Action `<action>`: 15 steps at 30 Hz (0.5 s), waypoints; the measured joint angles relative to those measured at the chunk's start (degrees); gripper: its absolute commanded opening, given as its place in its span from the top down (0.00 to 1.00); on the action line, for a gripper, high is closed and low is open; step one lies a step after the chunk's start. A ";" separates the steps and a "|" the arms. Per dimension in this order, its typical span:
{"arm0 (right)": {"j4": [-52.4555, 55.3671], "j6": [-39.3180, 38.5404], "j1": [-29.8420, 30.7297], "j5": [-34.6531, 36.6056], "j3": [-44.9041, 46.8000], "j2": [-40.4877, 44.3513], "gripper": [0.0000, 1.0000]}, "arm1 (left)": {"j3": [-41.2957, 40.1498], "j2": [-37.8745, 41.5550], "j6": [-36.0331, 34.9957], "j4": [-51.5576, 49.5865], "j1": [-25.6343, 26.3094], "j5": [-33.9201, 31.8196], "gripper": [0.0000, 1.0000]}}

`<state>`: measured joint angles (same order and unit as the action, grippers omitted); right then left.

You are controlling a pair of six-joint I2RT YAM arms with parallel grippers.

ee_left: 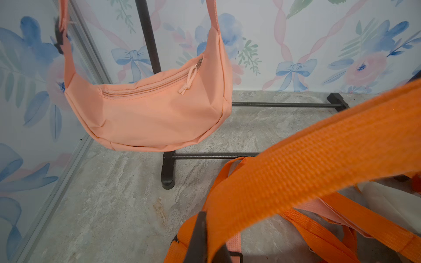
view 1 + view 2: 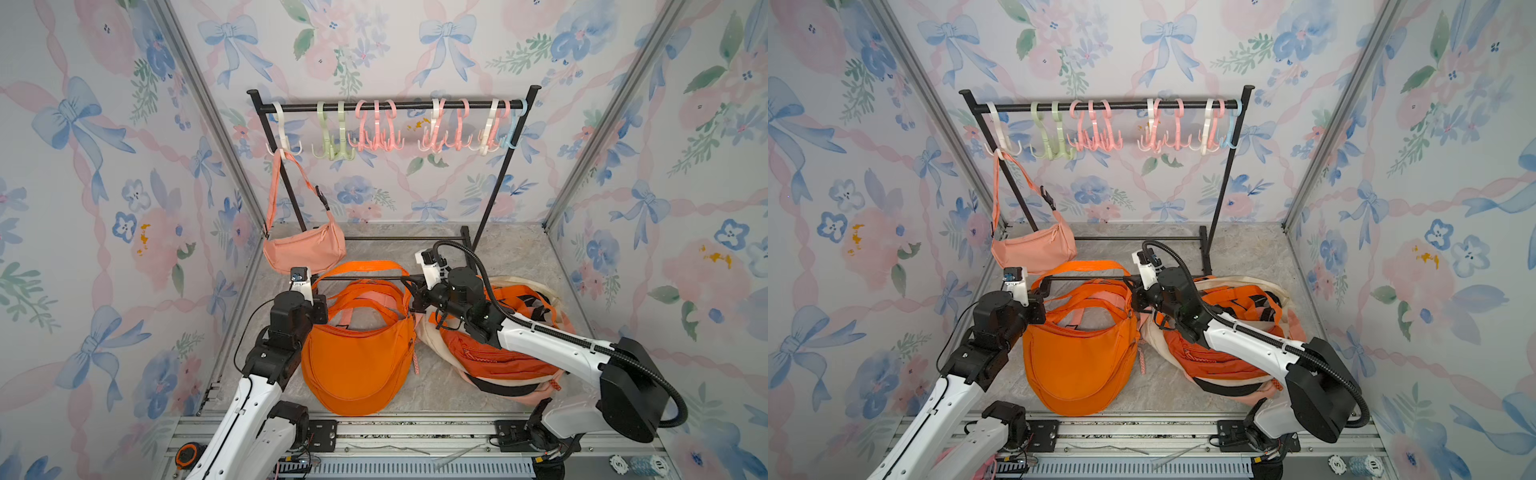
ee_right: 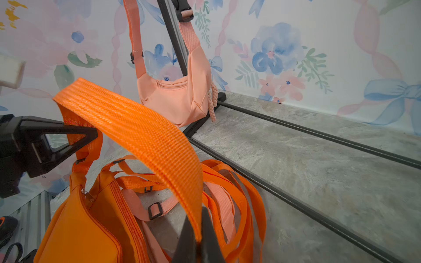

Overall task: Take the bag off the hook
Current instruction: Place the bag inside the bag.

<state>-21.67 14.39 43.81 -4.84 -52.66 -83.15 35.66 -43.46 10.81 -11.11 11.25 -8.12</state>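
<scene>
Left gripper (image 2: pixel 321 296) and right gripper (image 2: pixel 412 297) are both clamped on the strap (image 2: pixel 361 266), the recommended hold for the soft, probably light orange bag (image 2: pixel 357 365).

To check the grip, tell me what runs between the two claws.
The orange strap arches from the left claw to the right claw, both shut on it. The right wrist view shows the whole span.
</scene>
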 measured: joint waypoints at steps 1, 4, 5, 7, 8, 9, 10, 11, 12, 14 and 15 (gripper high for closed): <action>-0.55 0.37 -0.55 -0.42 0.00 -0.57 0.98 | 0.00 -0.94 0.00 0.72 -0.63 0.66 0.98; -2.49 1.68 -2.32 -2.23 -0.02 -3.10 0.98 | 0.02 -4.59 0.22 2.54 -2.16 2.80 0.87; -3.06 2.08 -2.84 -2.82 -0.02 -4.17 0.97 | 0.02 -5.77 0.44 2.89 -2.38 3.52 0.83; -4.07 2.69 -3.48 -3.78 -0.02 -6.08 0.94 | 0.02 -7.67 0.68 3.32 -2.80 4.70 0.74; -4.61 3.10 -3.74 -4.37 -0.02 -7.15 0.92 | 0.02 -8.48 0.90 3.43 -3.04 5.31 0.70; -5.25 3.56 -4.07 -5.09 -0.02 -8.31 0.91 | 0.02 -9.07 1.14 3.45 -3.30 5.73 0.67; -5.70 3.93 -4.31 -5.51 -0.02 -9.11 0.89 | 0.02 -9.51 1.29 3.56 -3.56 6.12 0.66; -6.27 4.55 -4.57 -6.03 -0.02 -10.03 0.86 | 0.02 -9.88 1.46 3.76 -3.85 6.58 0.63; -6.78 5.05 -4.92 -6.67 -0.02 -10.84 0.84 | 0.02 -10.16 1.53 3.85 -4.09 6.93 0.59; -7.85 6.03 -5.70 -7.69 -0.02 -12.13 0.77 | 0.02 -10.43 1.60 3.82 -4.46 7.58 0.55; -8.26 6.43 -6.08 -8.28 -0.02 -12.59 0.73 | 0.02 -10.45 1.70 3.85 -4.61 7.69 0.54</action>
<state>-29.93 20.82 37.74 -13.13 -52.69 -95.74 35.68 -53.91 12.51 -7.27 6.63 -0.43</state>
